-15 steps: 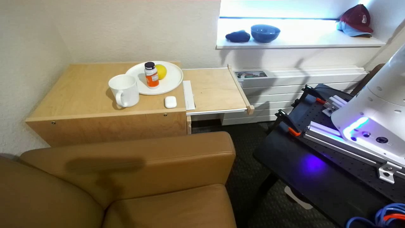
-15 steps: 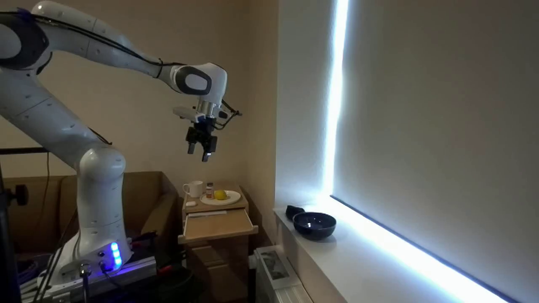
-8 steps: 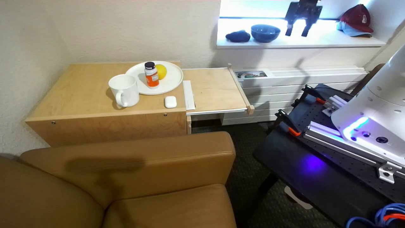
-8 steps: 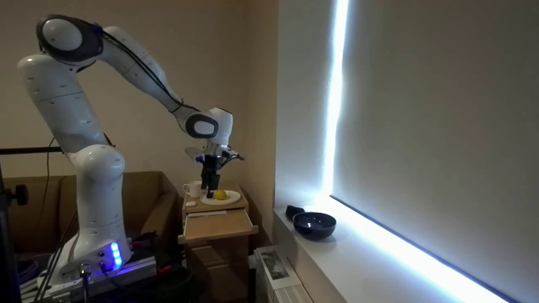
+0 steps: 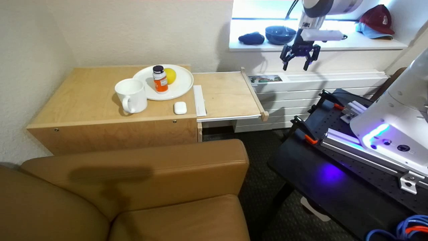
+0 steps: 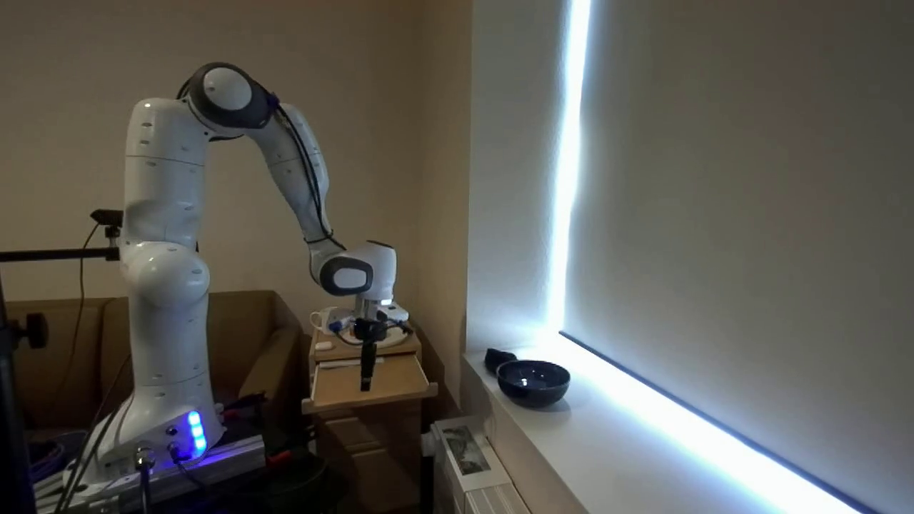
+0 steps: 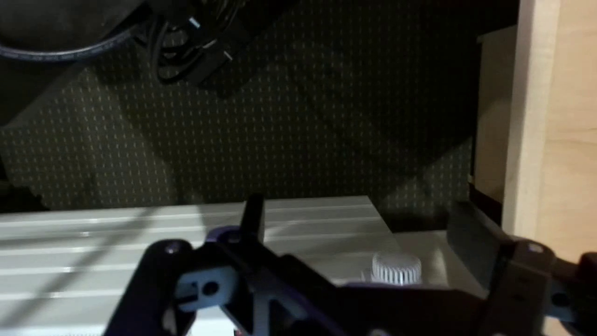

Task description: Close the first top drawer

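The light-tan top drawer [image 5: 230, 95] is pulled out of the wooden cabinet [image 5: 97, 97]. A flat white strip [image 5: 199, 100] lies at its inner end. The drawer also shows in an exterior view [image 6: 335, 389] and at the right edge of the wrist view [image 7: 571, 140], with its front rim facing my fingers. My gripper [image 5: 295, 69] is open and empty, pointing down beyond the drawer front, above the radiator. It appears in front of the drawer in an exterior view [image 6: 365, 385]. In the wrist view the fingers [image 7: 359, 224] are wide apart, the right one nearest the drawer front.
On the cabinet top stand a white mug [image 5: 132, 97], a plate [image 5: 182, 88] with a bottle [image 5: 160, 80] and yellow fruit [image 5: 171, 76], and a small white case [image 5: 180, 107]. A white radiator [image 5: 317, 85] runs under the windowsill, which holds a dark bowl [image 5: 280, 35]. A brown sofa [image 5: 160, 167] stands alongside.
My arm has folded and lowered. The gripper has come down from high up to close above drawer height and has turned. It remains open. The drawer has not moved.
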`<control>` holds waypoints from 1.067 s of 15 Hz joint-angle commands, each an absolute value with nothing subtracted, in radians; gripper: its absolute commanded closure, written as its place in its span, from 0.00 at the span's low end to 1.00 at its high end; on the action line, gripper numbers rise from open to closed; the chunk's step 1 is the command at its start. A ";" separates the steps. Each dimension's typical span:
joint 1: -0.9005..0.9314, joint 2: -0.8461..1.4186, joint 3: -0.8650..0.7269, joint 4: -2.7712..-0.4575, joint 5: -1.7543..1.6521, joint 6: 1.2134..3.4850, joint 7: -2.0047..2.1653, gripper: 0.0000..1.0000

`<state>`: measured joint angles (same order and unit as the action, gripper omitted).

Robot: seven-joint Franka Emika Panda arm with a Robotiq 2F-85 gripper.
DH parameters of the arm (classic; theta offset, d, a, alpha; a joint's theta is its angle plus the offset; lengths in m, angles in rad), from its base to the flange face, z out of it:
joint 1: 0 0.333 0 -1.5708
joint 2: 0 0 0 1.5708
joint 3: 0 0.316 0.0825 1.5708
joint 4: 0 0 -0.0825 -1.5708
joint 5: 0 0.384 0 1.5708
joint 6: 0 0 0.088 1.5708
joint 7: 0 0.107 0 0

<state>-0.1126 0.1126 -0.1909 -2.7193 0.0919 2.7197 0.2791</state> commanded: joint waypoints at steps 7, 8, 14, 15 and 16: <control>-0.048 0.320 -0.200 -2.619 -0.030 2.760 0.498 0.00; -0.029 0.359 -0.198 -2.598 -0.023 2.775 0.543 0.00; 0.102 0.593 -0.214 -2.431 0.100 2.857 0.762 0.00; 0.110 0.625 -0.213 -2.408 0.126 2.879 0.790 0.00; 0.089 0.643 -0.190 -2.394 0.164 2.885 0.791 0.00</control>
<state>0.0896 0.5552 -0.1988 -2.4612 0.0913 2.8440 0.7546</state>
